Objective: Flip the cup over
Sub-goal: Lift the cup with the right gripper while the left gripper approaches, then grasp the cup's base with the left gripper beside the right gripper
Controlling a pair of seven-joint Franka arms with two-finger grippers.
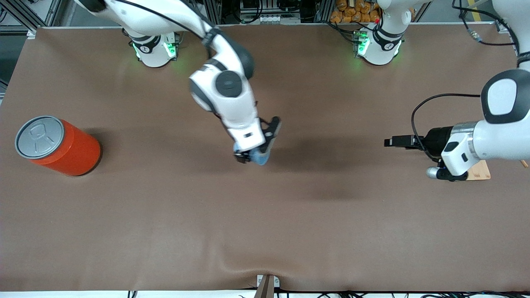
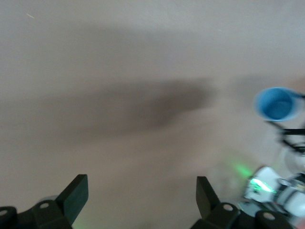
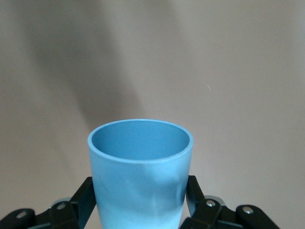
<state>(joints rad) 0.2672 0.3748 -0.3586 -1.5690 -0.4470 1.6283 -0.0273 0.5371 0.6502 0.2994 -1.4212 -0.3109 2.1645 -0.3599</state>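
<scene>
The small light blue cup (image 1: 261, 157) is held between the fingers of my right gripper (image 1: 251, 158), over the middle of the table. In the right wrist view the cup (image 3: 140, 174) fills the gap of the right gripper (image 3: 140, 200). Both fingers press its sides and its open mouth is tipped toward the wrist camera. My left gripper (image 1: 387, 142) waits over the left arm's end of the table. It is open and empty in its own view (image 2: 142, 198). That view also shows the cup (image 2: 275, 103) farther off, with its darker inside facing the camera.
A big orange can (image 1: 62, 147) with a grey lid stands at the right arm's end of the table. A small wooden block (image 1: 481, 170) lies under the left arm. The brown table cover (image 1: 265, 231) is bare nearer the front camera.
</scene>
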